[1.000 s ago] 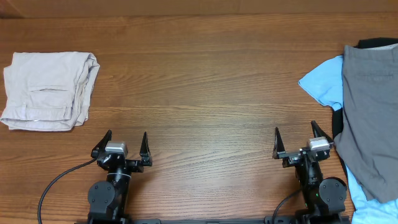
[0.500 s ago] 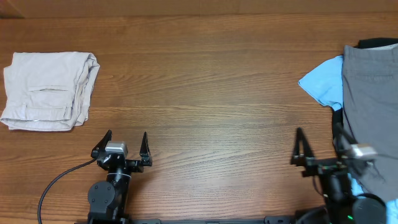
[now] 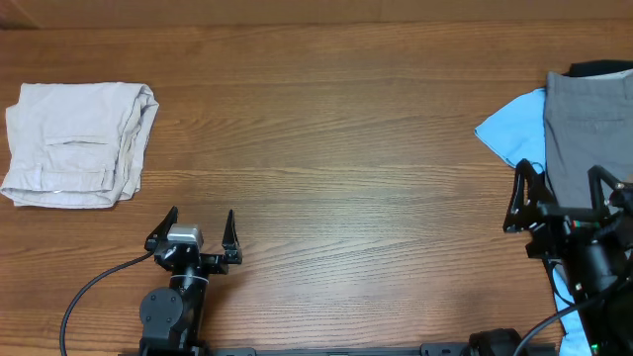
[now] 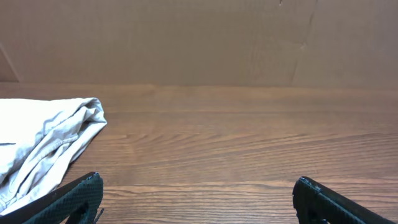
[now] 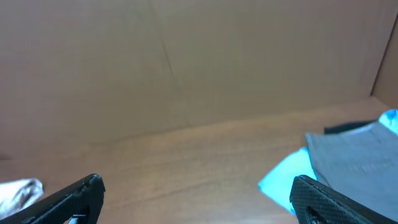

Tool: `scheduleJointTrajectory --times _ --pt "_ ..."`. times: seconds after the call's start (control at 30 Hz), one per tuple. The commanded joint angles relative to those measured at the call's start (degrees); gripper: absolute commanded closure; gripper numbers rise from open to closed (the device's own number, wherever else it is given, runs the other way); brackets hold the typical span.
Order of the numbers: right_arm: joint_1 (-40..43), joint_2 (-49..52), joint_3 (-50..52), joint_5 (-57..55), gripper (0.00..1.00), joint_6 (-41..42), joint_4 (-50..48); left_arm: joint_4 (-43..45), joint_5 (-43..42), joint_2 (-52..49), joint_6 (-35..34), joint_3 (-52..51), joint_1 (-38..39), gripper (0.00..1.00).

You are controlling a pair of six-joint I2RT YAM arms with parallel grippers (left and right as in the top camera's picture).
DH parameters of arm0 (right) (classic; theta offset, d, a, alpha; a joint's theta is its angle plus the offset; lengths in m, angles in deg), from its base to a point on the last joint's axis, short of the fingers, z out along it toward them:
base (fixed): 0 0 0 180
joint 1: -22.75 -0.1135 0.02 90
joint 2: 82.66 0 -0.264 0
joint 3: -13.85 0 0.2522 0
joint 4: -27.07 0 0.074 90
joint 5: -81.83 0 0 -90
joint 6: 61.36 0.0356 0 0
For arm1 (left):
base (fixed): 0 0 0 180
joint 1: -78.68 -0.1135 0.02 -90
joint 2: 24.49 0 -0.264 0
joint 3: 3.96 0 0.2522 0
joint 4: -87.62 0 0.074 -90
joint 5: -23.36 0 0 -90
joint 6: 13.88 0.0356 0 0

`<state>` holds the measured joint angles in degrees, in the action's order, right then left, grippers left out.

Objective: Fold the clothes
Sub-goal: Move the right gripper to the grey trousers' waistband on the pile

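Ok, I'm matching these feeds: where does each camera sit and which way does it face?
Overhead: above the table, looking straight down; shows both arms, left gripper, right gripper.
Left wrist: low over it, facing the back wall; own fingers at bottom, beige shorts left.
Right wrist: facing the same wall; own fingers at bottom, grey shorts right.
Shared: overhead and right wrist both show the grey shorts.

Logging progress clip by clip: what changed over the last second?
The right gripper rose well up above the table, jaws open, gripping nothing. The left gripper, the beige shorts and the blue garment stayed put.
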<state>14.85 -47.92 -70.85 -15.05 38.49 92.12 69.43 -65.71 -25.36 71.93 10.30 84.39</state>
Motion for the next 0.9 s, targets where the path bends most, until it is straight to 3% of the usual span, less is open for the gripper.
scheduleJointTrajectory --times 0.0,0.2,0.5,0.7,0.87 --pt "0.2 0.2 -1.5 -0.6 0.00 0.5 1.6 0.2 0.5 0.6 -0.5 -0.2 0.3 0.00" --pt "0.2 7.5 -3.2 -1.1 0.00 2.2 4.5 0.2 0.5 0.6 -0.5 -0.2 0.3 0.00" --pt "1.0 35.6 -21.4 -15.7 0.00 2.1 16.7 0.2 0.5 0.6 -0.5 -0.2 0.3 0.00" --pt "10.2 51.7 -30.3 -15.4 0.00 1.3 18.4 0.2 0.5 0.6 -0.5 -0.2 0.3 0.00" --pt "18.5 60.7 -31.3 -8.0 0.00 -5.4 11.5 0.2 0.5 0.6 -0.5 -0.2 0.3 0.00"
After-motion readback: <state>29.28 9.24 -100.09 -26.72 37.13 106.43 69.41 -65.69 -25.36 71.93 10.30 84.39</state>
